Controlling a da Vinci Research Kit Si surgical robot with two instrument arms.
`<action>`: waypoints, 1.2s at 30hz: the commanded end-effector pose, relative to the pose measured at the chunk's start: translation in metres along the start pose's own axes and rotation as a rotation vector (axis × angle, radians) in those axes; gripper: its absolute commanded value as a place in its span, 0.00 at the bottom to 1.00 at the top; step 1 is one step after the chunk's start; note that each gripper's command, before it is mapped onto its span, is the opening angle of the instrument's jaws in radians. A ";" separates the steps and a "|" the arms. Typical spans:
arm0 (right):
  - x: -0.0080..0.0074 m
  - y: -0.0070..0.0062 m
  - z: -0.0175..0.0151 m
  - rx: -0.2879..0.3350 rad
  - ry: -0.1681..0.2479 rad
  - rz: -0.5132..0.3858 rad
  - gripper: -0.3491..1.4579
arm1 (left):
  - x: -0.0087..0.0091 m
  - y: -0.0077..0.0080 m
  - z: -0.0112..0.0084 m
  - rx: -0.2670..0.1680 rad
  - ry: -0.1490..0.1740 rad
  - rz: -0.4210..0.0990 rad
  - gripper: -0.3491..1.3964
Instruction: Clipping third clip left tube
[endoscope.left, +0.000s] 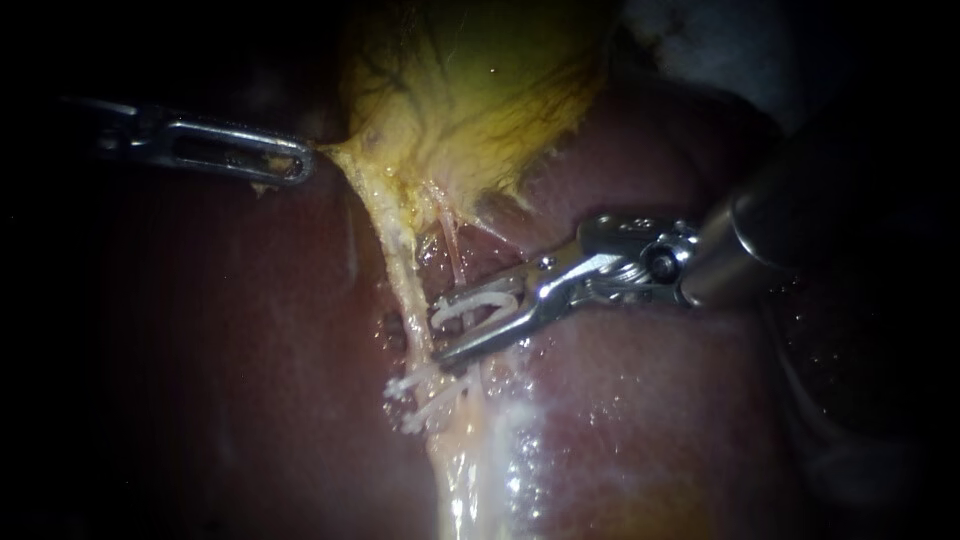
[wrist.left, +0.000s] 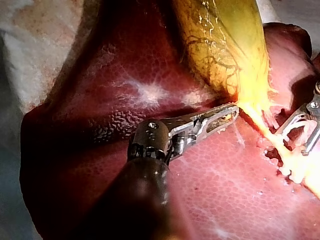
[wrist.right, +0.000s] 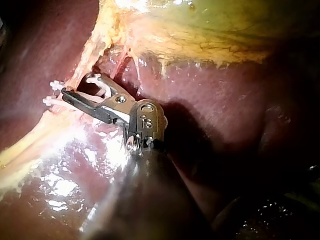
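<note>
Two white clips sit across the left tube, the pale yellow strand that runs down from the gallbladder over the liver. My left instrument has its jaws pinched on the gallbladder's narrow end and draws it out to the side. I judge this holds the tube taut and lifted clear of the liver so that a clip can get round it. My right instrument comes in just above those two clips. Its jaws are spread wide and carry an open white clip between them, mouth toward the tube. The jaw tips seem to reach the tube and perhaps straddle it, though glare and wet tissue leave that unsure. A thinner pink tube stands just beside, and the approach angle looks chosen to leave it out. No brand or label can be read anywhere.
</note>
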 end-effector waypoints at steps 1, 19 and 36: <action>-0.0002 0.0002 0.0000 -0.001 -0.001 -0.003 0.48 | 0.0000 0.0000 0.0000 0.000 0.000 0.000 0.00; -0.0004 0.0009 0.0043 0.089 0.080 0.042 0.48 | 0.0000 0.0000 0.0000 0.000 0.000 0.000 0.00; 0.0008 -0.0004 0.0066 0.171 0.303 0.146 0.48 | 0.0000 0.0000 0.0000 0.000 0.000 0.000 0.00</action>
